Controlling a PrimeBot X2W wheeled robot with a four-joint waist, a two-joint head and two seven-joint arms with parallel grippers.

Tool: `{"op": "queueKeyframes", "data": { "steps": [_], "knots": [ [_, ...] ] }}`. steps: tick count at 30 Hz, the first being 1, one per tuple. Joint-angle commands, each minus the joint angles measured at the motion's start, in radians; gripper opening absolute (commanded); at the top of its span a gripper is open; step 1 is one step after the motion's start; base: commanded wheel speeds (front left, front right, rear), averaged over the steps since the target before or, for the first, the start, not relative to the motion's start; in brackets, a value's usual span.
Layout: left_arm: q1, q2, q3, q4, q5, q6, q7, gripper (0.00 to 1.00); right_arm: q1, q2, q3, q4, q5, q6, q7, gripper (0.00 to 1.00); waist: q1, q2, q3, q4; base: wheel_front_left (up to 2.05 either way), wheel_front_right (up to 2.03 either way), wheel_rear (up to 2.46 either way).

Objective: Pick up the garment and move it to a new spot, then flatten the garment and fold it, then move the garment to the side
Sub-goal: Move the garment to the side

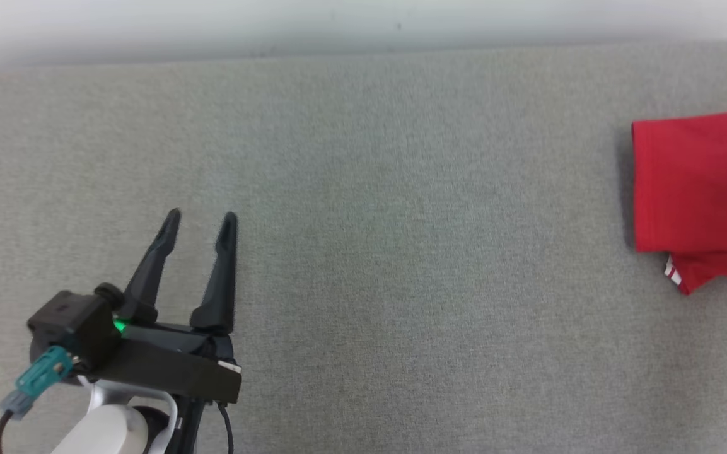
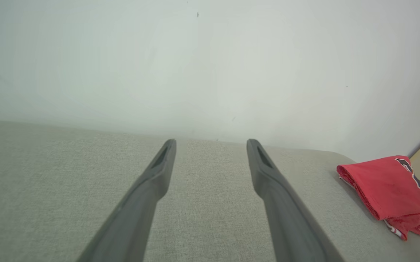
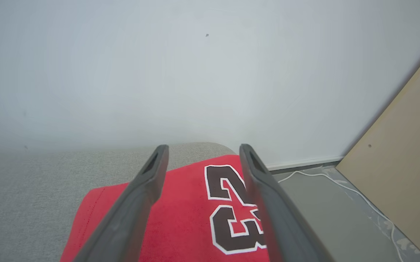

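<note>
The garment [image 1: 697, 189] is a red jersey, folded into a compact block at the right edge of the grey fabric surface [image 1: 363, 189]. It also lies far right in the left wrist view as the garment [image 2: 388, 189]. Black numbers edged in white show on the garment [image 3: 188, 218] in the right wrist view. My right gripper [image 3: 202, 153] hovers over the jersey, open, with nothing between its fingers. My left gripper [image 1: 201, 221] stands open at the lower left, well away from the jersey; it shows as the left gripper [image 2: 211, 145] above bare fabric.
A pale wall [image 1: 363, 25] runs behind the surface. Off the surface's right end I see a grey floor [image 3: 322, 207] with a white cable [image 3: 341, 185] and a tan board [image 3: 403, 156] leaning there.
</note>
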Motion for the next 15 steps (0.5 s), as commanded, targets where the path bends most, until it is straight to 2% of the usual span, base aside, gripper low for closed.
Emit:
{"op": "queueKeyframes", "data": {
  "steps": [1, 5, 9, 12, 15],
  "knots": [
    [0.021, -0.008, 0.019, 0.011, -0.021, 0.008, -0.023, 1.00, 0.021, 0.023, -0.010, -0.012, 0.058, -0.002, -0.021, 1.00, 0.0001, 0.0000, -0.061, 0.021, 0.00, 0.00, 0.00],
    [0.039, -0.040, 0.071, 0.035, -0.057, 0.037, -0.060, 1.00, 0.037, 0.091, -0.032, -0.060, 0.152, -0.002, -0.050, 1.00, 0.0001, 0.0000, -0.119, 0.030, 0.00, 0.00, 0.00],
    [0.061, -0.063, 0.099, 0.065, -0.084, 0.031, -0.078, 1.00, 0.062, 0.158, -0.066, -0.104, 0.225, -0.002, -0.083, 1.00, 0.0001, 0.0000, -0.176, 0.047, 0.00, 0.00, 0.00],
    [0.078, -0.079, 0.121, 0.084, -0.106, 0.027, -0.089, 1.00, 0.096, 0.176, -0.049, -0.131, 0.271, -0.002, -0.107, 1.00, 0.0001, 0.0000, -0.211, 0.071, 0.00, 0.00, 0.00],
    [0.104, -0.087, 0.140, 0.103, -0.115, 0.020, -0.098, 1.00, 0.149, 0.178, -0.001, -0.121, 0.365, -0.002, -0.132, 1.00, 0.0001, 0.0000, -0.247, 0.101, 0.00, 0.00, 0.00]
  ]
}}
